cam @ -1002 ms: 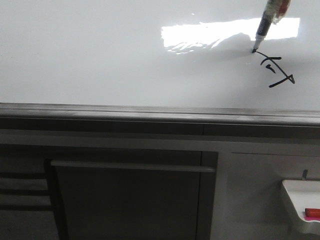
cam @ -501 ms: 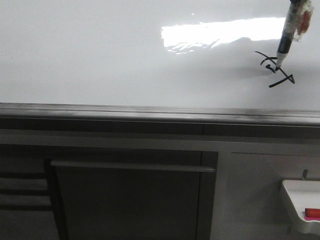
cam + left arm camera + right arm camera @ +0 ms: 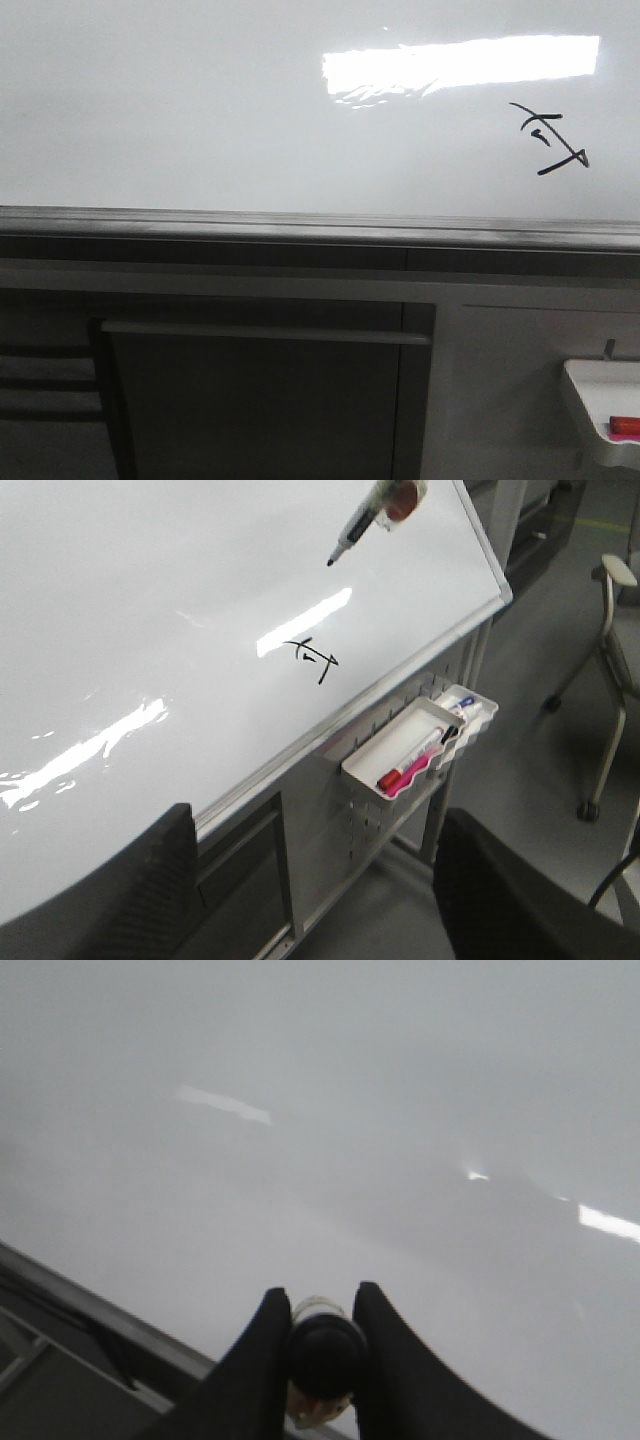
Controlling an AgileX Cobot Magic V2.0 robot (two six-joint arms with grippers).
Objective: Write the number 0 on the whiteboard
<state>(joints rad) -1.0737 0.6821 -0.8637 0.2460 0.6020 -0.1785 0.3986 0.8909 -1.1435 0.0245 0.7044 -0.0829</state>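
The whiteboard (image 3: 200,120) filled the front view, its grey edge rail (image 3: 300,225) running below. The writing (image 3: 548,138) sat near the board's right side, under a bright glare patch (image 3: 460,62), as a few crossing black strokes, not closed. The right gripper (image 3: 318,1345) had its jaws clamped on a marker (image 3: 352,527), whose tip hung clear of the board. A white tray (image 3: 415,750) with a red pen (image 3: 405,770) hung below the rail. The left gripper (image 3: 310,880) stood with jaws wide apart.

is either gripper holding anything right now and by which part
The right gripper pinches a black-tipped marker near its rear end. The left gripper holds nothing.
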